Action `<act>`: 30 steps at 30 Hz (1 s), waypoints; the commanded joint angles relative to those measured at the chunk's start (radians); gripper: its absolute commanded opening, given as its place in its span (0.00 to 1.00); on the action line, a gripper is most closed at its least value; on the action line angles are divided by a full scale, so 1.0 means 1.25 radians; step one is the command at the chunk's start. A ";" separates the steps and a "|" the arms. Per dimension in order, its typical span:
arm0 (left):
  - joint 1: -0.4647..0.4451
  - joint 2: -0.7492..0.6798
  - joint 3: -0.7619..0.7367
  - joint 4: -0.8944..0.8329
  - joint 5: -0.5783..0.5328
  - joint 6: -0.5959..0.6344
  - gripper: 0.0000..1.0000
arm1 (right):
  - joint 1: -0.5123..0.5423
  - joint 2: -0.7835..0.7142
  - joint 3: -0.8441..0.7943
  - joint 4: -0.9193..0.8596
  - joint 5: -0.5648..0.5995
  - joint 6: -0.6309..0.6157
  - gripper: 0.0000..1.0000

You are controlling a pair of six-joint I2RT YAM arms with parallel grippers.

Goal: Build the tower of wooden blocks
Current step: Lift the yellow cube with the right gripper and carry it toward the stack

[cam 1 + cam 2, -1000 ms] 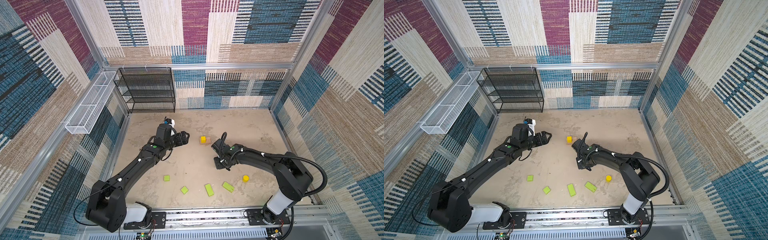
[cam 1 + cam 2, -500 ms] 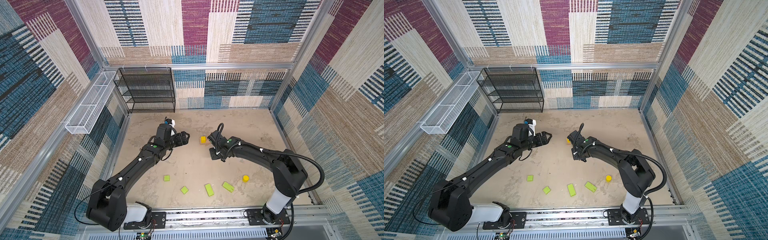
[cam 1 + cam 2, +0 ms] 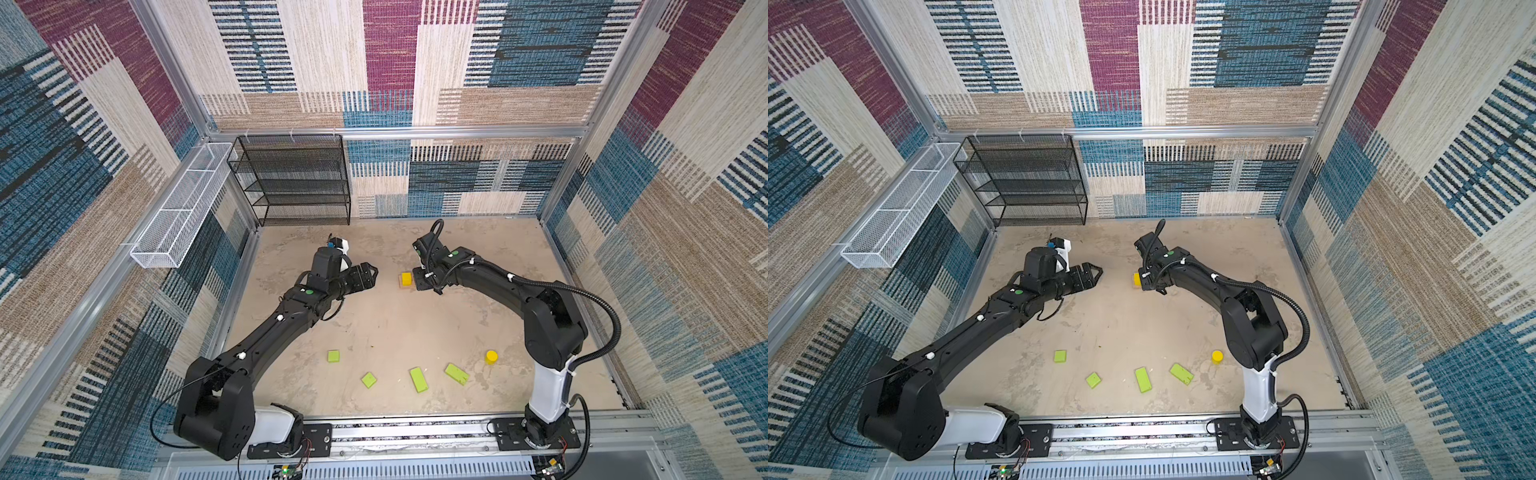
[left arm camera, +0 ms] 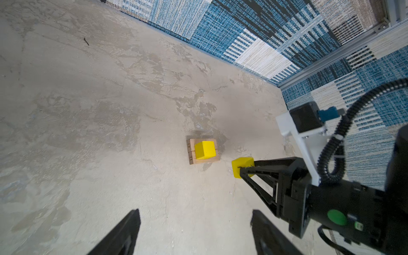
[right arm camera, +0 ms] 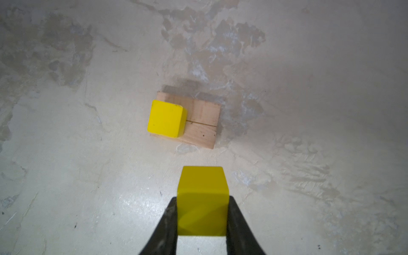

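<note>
Placing cube 2. Right fingers (image 5: 165,231) are clamping the held yellow cube (image 5: 202,187), hanging near the 2 tan bars (image 5: 203,114) on the table (image 5: 66,154). The placed yellow cube (image 5: 165,118) is occupying 1 end. Left fingers (image 4: 125,236) are gaping wide, empty. Next move is probably calling for aligning over the bare end, lowering and releasing.

Your left arm (image 3: 266,336) and right arm (image 3: 494,280): matte black links, a white base segment (image 3: 548,390), a green dot (image 3: 309,291) by each wrist. A ribbed black cable (image 3: 619,332) loops beside the right arm. The left gripper (image 4: 195,212) and right gripper (image 5: 202,199): black tapered fingers (image 4: 123,234).
</note>
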 commanded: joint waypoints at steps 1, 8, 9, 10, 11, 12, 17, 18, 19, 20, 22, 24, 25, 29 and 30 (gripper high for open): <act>0.003 -0.002 0.005 0.007 0.016 0.002 0.84 | -0.008 0.032 0.055 -0.033 -0.021 -0.024 0.26; 0.008 0.004 0.002 0.017 0.023 -0.002 0.83 | -0.023 0.083 0.131 -0.065 -0.019 -0.035 0.26; 0.008 0.005 0.002 0.019 0.027 -0.003 0.83 | -0.025 0.087 0.136 -0.067 -0.019 -0.035 0.26; 0.009 0.007 0.002 0.021 0.030 -0.005 0.84 | -0.028 0.091 0.140 -0.069 -0.020 -0.035 0.26; 0.009 0.007 0.002 0.023 0.032 -0.006 0.84 | -0.029 0.094 0.143 -0.070 -0.020 -0.034 0.26; 0.009 0.009 0.002 0.024 0.034 -0.006 0.83 | -0.030 0.096 0.146 -0.070 -0.020 -0.034 0.26; 0.012 0.010 0.001 0.024 0.035 -0.007 0.84 | -0.034 0.112 0.156 -0.067 -0.024 -0.029 0.25; 0.011 0.010 0.001 0.024 0.036 -0.008 0.84 | -0.034 0.116 0.157 -0.066 -0.026 -0.029 0.25; 0.013 0.011 0.000 0.024 0.035 -0.008 0.84 | -0.034 0.120 0.159 -0.064 -0.027 -0.029 0.25; 0.013 0.011 -0.001 0.023 0.034 -0.009 0.84 | -0.034 0.123 0.161 -0.063 -0.028 -0.028 0.25; 0.014 0.011 0.000 0.024 0.032 -0.010 0.84 | -0.034 0.128 0.159 -0.056 -0.032 -0.025 0.25; 0.016 0.011 -0.001 0.022 0.034 -0.010 0.84 | -0.034 0.134 0.159 -0.051 -0.034 -0.021 0.25; 0.017 0.011 -0.001 0.023 0.034 -0.010 0.84 | -0.034 0.136 0.159 -0.048 -0.035 -0.020 0.25; 0.019 0.012 -0.001 0.023 0.037 -0.011 0.83 | -0.038 0.145 0.168 -0.042 -0.035 -0.016 0.24; 0.019 0.011 -0.001 0.023 0.037 -0.011 0.83 | -0.038 0.148 0.170 -0.043 -0.036 -0.016 0.24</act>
